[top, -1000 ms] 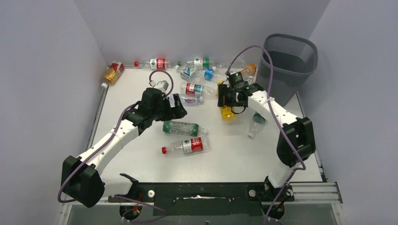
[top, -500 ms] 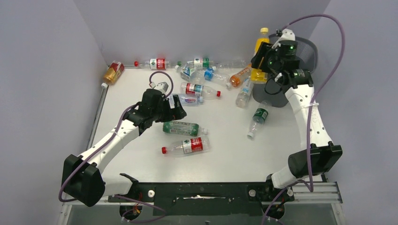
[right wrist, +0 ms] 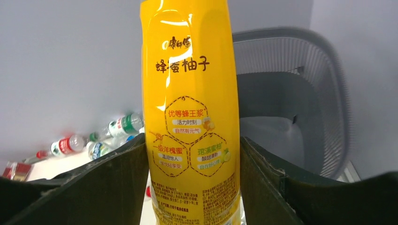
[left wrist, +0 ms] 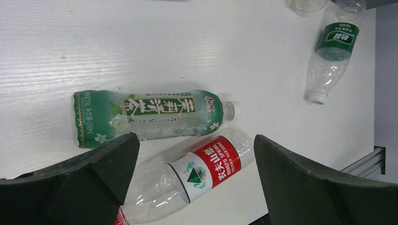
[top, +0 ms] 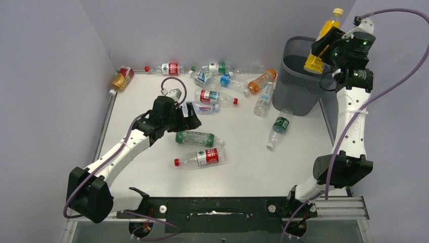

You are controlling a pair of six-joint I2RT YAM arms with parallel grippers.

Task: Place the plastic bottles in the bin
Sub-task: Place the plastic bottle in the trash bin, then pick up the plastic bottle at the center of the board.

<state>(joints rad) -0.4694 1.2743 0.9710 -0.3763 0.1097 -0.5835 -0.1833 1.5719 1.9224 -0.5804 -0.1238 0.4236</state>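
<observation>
My right gripper point(top: 324, 50) is shut on a yellow bottle point(top: 323, 38) and holds it tilted, cap up, above the dark grey mesh bin point(top: 296, 86) at the back right. In the right wrist view the yellow bottle point(right wrist: 192, 117) fills the gap between my jaws, with the bin point(right wrist: 300, 93) behind it. My left gripper point(top: 189, 117) is open over a green-label bottle point(top: 195, 137) and a red-label clear bottle point(top: 202, 157). Both show in the left wrist view, the green one point(left wrist: 150, 115) above the red one point(left wrist: 197, 173). Several more bottles lie along the back edge.
An amber bottle point(top: 122, 78) lies at the back left corner. An orange bottle point(top: 261, 81), a clear bottle point(top: 263, 100) and a green-label bottle point(top: 276, 129) lie just left of the bin. Grey walls enclose the white table point(top: 152, 172).
My right arm has lifted the yellow bottle from the table's middle up and right, from beside the bin's rim to over the bin. The left arm has not moved.
</observation>
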